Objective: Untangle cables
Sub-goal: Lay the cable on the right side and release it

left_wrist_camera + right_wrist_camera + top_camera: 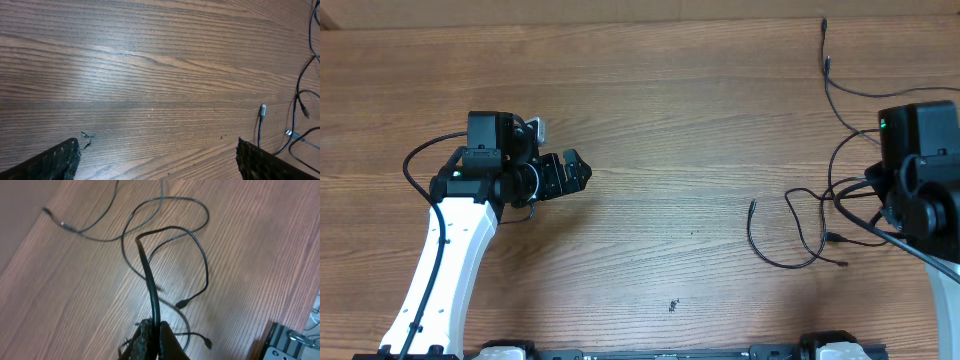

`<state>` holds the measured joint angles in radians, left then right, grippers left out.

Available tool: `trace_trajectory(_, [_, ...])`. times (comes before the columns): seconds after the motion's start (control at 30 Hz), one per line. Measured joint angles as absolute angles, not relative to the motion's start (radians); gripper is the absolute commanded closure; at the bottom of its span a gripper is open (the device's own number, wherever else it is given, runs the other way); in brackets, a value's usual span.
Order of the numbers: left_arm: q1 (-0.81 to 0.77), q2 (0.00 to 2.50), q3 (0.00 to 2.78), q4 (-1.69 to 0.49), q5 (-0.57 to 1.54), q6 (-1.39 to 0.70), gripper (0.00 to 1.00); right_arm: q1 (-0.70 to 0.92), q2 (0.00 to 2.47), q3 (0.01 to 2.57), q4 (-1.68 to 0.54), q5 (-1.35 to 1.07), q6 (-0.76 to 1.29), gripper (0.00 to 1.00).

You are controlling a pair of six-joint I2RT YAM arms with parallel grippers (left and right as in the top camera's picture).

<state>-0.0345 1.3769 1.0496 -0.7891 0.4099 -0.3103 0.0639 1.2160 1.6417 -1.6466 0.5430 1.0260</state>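
Observation:
Several thin black cables [817,222] lie looped and crossed on the wooden table at the right, and one strand runs up to the far right corner [828,62]. A free plug end [752,207] points left. My right gripper [156,327] is shut on one black cable [150,275] that rises from the jaws to a sharp bend. Loops [200,245] and small plugs [182,303] lie beyond it. In the overhead view my right arm [920,170] hides that gripper. My left gripper [576,172] is open and empty, far left of the cables. The left wrist view [157,146] shows a silver-tipped plug [263,110] ahead to the right.
A small dark mark [673,305] sits on the table near the front middle; it also shows in the left wrist view [86,137]. A black fixture [282,342] stands at the table edge beside my right gripper. The table's far edge [620,22] runs along the top.

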Motion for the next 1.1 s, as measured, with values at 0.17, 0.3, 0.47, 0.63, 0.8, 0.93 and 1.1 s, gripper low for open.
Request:
trace_trajectory(0.17, [-0.035,1.377,1.05,-0.789,0.41,-0.31,0.0,-0.098,1.217,1.641,-1.581,0.511,0.91,0.96])
trace_trajectory(0.3, [-0.035,1.377,1.05,-0.789,0.41,-0.31,0.01,-0.257,1.23,1.639,-1.521,0.441,0.797,0.96])
trace_trajectory(0.47, [-0.035,1.377,1.05,-0.789,0.41,-0.31,0.0,-0.46,1.336,1.639,-1.48,0.33,0.69,0.96])
trace_trajectory(0.63, [-0.035,1.377,1.05,-0.789,0.41,-0.31,0.0,-0.609,1.432,1.639,-1.452,0.245,0.65,0.96])
trace_trajectory(0.8, [-0.035,1.377,1.05,-0.789,0.41,-0.31,0.0,-0.738,1.535,1.637,-1.406,0.199,0.637,0.96])
trace_trajectory(0.93, [-0.035,1.377,1.05,-0.789,0.41,-0.31,0.0,-0.829,1.589,1.635,-1.344,0.187,0.633,0.96])
trace_trajectory(1.1, [-0.035,1.377,1.05,-0.789,0.41,-0.31,0.0,-0.893,1.594,1.635,-1.253,0.189,0.632,0.96])
